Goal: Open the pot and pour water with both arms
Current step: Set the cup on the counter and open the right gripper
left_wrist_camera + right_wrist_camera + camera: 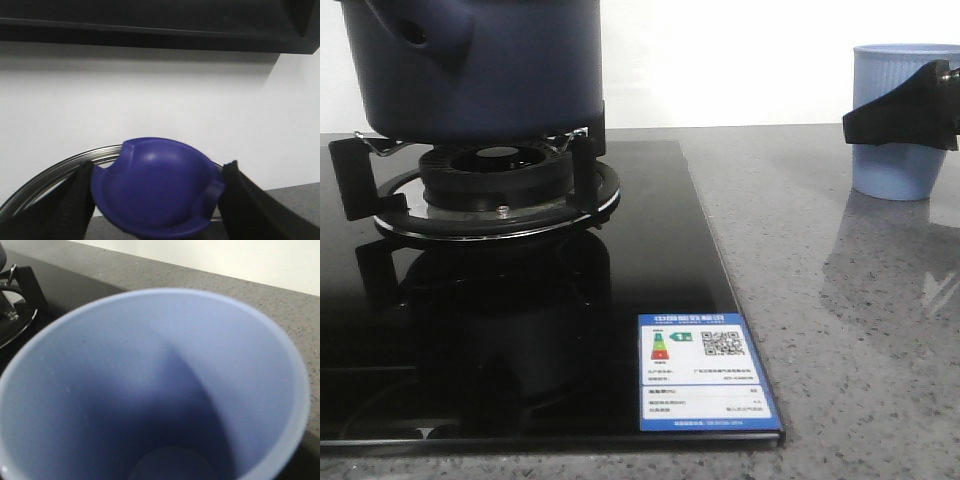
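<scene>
From the front, the pot point(470, 65) sits on the burner stand point(495, 190) of the black stove point(650, 270), so it stays steady. Off to the side, the right gripper point(905, 110) hugs the light blue cup point(900, 120) on the counter point(850, 330), likely ready for pouring. From the left wrist, the left gripper point(157, 195) pinches the lid knob point(157, 187) between both fingers point(65, 205), probably to lift the lid. From the right wrist, the cup point(150, 390) looks empty and fills the view; its fingers are hidden there.
</scene>
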Controlling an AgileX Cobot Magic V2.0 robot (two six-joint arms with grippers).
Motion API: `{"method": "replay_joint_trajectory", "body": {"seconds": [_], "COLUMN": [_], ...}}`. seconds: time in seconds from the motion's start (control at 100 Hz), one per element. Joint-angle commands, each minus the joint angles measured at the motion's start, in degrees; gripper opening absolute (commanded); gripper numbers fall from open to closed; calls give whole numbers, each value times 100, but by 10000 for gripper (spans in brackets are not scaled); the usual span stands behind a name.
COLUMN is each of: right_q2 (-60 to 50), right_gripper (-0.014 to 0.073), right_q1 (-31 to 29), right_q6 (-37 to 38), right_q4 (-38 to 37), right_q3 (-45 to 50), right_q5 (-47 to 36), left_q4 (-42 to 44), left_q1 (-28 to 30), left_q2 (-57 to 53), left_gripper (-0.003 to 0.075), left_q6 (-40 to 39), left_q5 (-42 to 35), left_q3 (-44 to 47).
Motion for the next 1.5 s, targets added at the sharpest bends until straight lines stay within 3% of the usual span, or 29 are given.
{"method": "replay_joint_trajectory", "body": {"seconds": [0.0,0.16,0.34,0.5,1.02,1.49], "right_q2": [-244,-388,-589,-848,-2021,-3920], "right_gripper": [659,659,659,659,659,659], "right_q1": [-29,-291,-964,-1421,-1466,-1530], "right_q6": [88,590,1087,1655,3414,3974], "right_q4": [6,-357,-619,-1564,-2953,-2953], "right_q3": [-123,-123,-123,-123,-123,-123], "right_q5": [-317,-297,-814,-1087,-1498,174], "left_q4": [52,52,60,60,73,73], "left_q1": [10,10,10,10,10,-240], "left_q2": [-113,-113,-113,-113,-113,-113], "left_gripper": [372,372,372,372,372,372], "left_q6": [8,8,8,8,8,8], "left_q5": [-578,-582,-607,-620,-710,-394], "left_q3": [-213,-213,-213,-213,-213,-213]}}
